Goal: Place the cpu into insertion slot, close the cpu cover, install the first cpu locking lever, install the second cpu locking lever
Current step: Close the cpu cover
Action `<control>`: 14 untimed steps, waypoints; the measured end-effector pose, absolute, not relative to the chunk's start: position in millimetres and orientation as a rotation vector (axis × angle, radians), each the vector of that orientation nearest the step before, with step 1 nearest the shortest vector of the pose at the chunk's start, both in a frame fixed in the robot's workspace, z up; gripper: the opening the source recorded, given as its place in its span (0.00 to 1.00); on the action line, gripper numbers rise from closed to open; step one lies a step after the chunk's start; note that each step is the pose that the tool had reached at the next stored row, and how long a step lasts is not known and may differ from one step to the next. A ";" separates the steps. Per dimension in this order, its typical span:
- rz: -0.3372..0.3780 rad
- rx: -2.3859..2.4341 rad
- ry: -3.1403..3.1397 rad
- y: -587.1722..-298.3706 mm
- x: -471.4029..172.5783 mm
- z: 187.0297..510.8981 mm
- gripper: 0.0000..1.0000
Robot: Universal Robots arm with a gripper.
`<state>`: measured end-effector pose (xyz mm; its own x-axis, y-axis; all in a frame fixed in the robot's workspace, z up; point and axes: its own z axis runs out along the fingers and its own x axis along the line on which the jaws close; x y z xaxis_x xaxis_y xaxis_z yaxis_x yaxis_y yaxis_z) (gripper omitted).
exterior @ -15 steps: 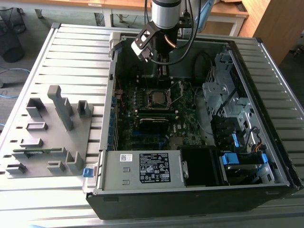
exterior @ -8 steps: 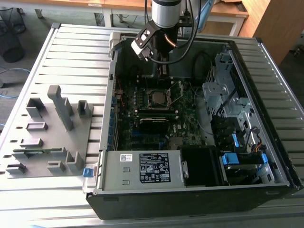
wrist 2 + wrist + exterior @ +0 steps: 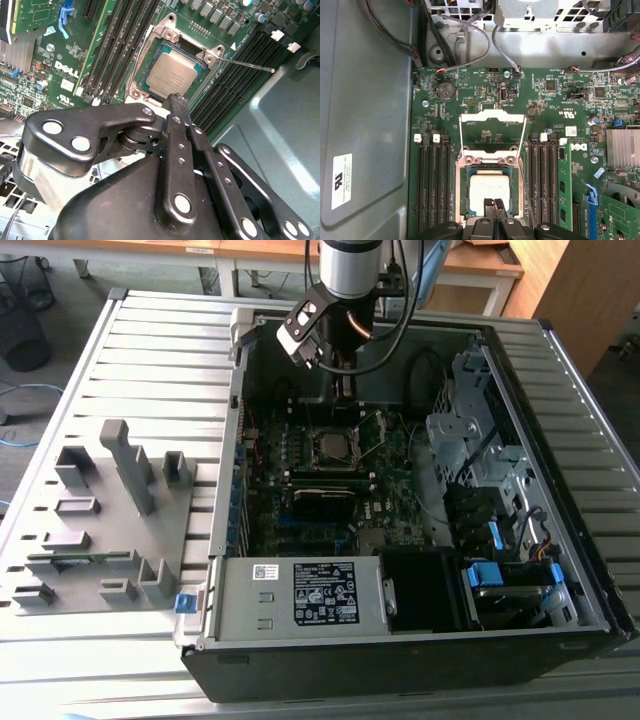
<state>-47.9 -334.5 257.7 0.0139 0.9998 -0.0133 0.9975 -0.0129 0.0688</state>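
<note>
the computer case (image 3: 400,640) is laid open on the slatted table (image 3: 150,340), and the gripper (image 3: 342,380) is hung inside it, over the far part of the green motherboard (image 3: 300,530) as seen in the exterior view. the room around the insertion slot (image 3: 464,197) is closely bounded: long black memory slots (image 3: 432,185) are ranged along two opposite sides of it, the grey case wall (image 3: 370,125) is raised beyond one bank, and a finned heat sink (image 3: 622,147) is seen beyond the other. in the exterior view a drive cage (image 3: 470,430) is set toward the exterior view's right and a power supply (image 3: 300,595) along the near edge, so that open space is left mainly straight above the socket

the cpu (image 3: 490,187) is seated flat in the insertion slot, its silver top squared with the rim. the cpu cover (image 3: 492,116) is stood open on the side of the slot away from the gripper, and the board is seen through its window. a thin metal lever (image 3: 247,64) is angled out from the socket over the memory slots

in both wrist views the fingers (image 3: 489,209) (image 3: 177,107) are pressed together, with only a hairline seam seen between them, and nothing is held. the tips are placed over the cpu's nearer edge; whether the metal is touched cannot be told. a grey fixture (image 3: 110,520) with upright blocks is set on the table at the exterior view's left, well apart from the case
</note>
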 end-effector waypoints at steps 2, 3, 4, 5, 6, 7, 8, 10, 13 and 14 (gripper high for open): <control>0.060 2.194 2.165 -334.5 -47.9 257.7 0.10; 0.060 2.194 2.165 -334.4 -47.9 257.7 0.10; 0.060 2.194 2.165 -334.4 -47.8 257.8 0.10; 0.059 2.194 2.165 -334.4 -47.8 258.4 0.10; 0.060 2.194 2.165 -334.4 -47.8 259.0 0.10; 0.060 2.194 2.165 -334.4 -47.8 259.6 0.10; 0.060 2.194 2.165 -334.4 -47.8 259.7 0.10; 0.061 2.194 2.165 -334.4 -47.8 259.7 0.10; 0.060 2.194 2.165 -334.4 -47.1 259.9 0.10; 0.060 2.194 2.165 -334.4 -47.1 260.0 0.10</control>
<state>-47.1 -334.4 260.0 0.0139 0.9998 -0.0131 0.9975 -0.0129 0.0688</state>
